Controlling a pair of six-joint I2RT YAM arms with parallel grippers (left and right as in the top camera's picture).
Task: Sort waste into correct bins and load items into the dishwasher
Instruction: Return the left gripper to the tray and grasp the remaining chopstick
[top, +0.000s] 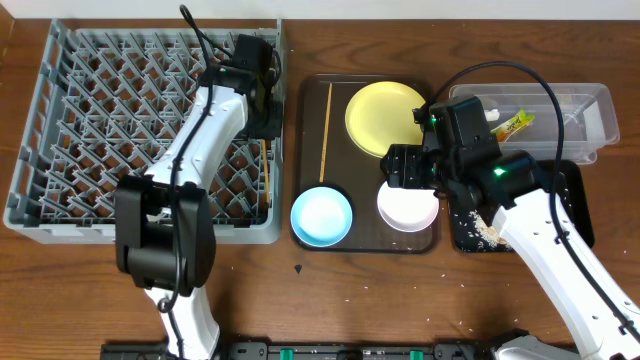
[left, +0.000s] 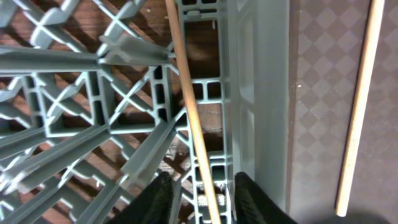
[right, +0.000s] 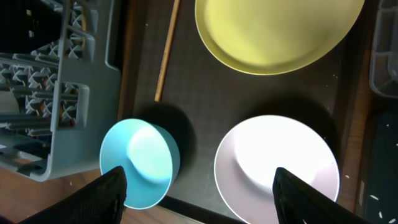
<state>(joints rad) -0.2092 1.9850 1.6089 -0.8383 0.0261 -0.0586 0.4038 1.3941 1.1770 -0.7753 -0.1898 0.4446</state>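
Grey rack (left: 258, 93) edge: found left gripper (left: 208, 202) parted, astride chopstick (left: 186, 106) lying on lattice just inside right wall | brown tray (left: 323, 93): noted second chopstick (left: 359, 106) along left rim | right gripper (right: 199, 186): seen spread wide, empty, above white bowl (right: 277, 165), blue bowl (right: 140, 165) beside.

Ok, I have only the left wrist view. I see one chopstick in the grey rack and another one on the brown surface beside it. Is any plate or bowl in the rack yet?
Observer: No. The overhead view shows that the dish rack holds no plate or bowl.
Operator: Where is the right gripper?
Observer: The right gripper hangs above the brown tray, fingers wide apart and holding nothing, over the blue bowl and the white bowl.
Operator: And the waste?
Observer: The green-and-orange wrapper lies in the clear tub.
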